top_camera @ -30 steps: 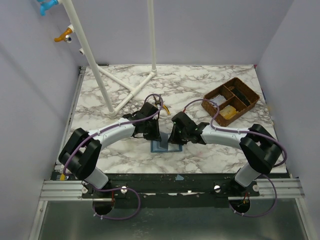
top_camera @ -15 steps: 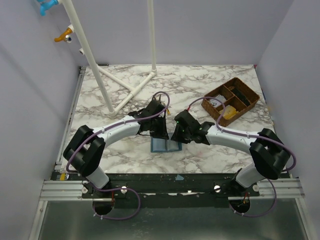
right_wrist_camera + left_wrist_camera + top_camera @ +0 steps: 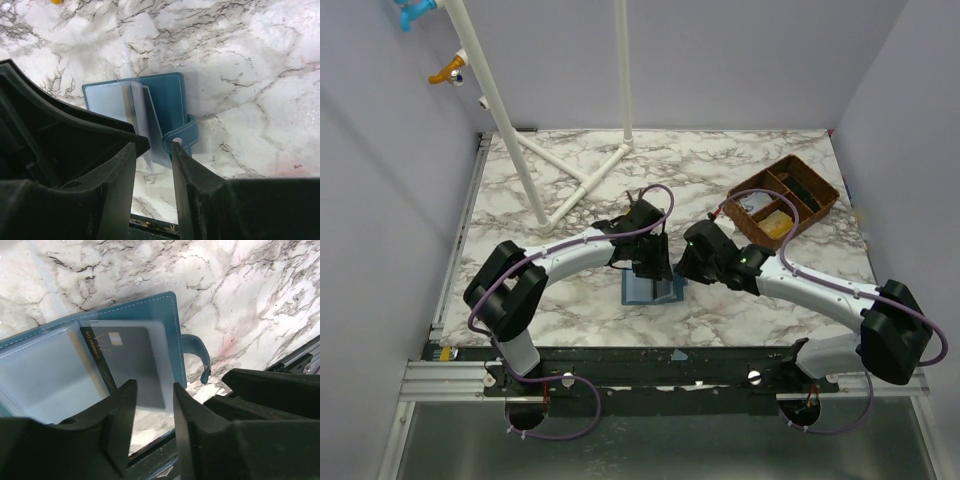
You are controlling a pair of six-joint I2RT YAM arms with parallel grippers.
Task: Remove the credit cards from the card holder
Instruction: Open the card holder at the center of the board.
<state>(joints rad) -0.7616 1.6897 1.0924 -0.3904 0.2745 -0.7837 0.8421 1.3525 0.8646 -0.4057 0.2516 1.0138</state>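
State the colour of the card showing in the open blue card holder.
The flat rectangular card is black with gold print; left wrist view.

blue card holder (image 3: 155, 309) open; blk card (image 3: 132, 365) inside

my left hand (image 3: 154, 388) is matt black plastic; the card holder (image 3: 160, 315) looks stitched matt leather, its sleeves (image 3: 45, 370) cloudy plastic.

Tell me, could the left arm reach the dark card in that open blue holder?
Probably yes: the left gripper hangs right over the dark card, jaws apart. The card sits in a clear sleeve of the card holder, which may hinder pinching.
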